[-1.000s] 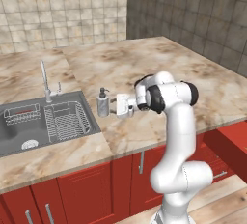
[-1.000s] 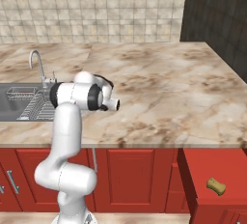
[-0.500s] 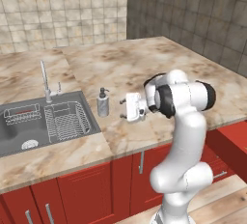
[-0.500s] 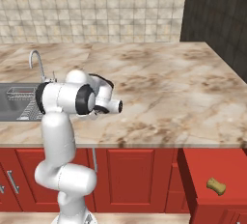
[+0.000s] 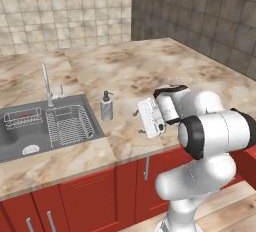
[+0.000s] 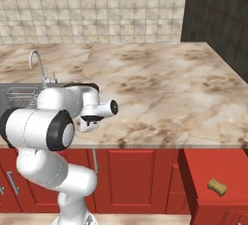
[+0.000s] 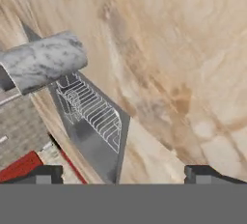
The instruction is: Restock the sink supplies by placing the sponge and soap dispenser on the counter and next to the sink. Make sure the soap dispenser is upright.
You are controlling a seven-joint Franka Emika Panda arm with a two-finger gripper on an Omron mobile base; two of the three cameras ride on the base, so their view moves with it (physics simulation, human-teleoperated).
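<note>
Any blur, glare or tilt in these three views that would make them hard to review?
Left base view: evenly lit, sharp, the small pale grey soap bottle with dark pump upright by the grey metal sink. Right base view: equally flat light, no glare. Hand view: rolled sideways, the bottle close and soft-edged, the beige marble counter smeared.

The left base view looks forward and down from behind the white arm's left, with the arm low at its right, and faces the beige marble-patterned worktop (image 5: 150,71), the rectangular grey metal sink (image 5: 30,126) and the tiled corner. The right base view looks from behind the arm's right, arm at lower left, across the same worktop (image 6: 169,83), with the sink (image 6: 17,93) at its left edge. The hand view sits close above the worktop (image 7: 183,49), rolled, and shares the sink (image 7: 94,121) and the small pale grey soap bottle (image 7: 46,66), (image 5: 106,107).
</note>
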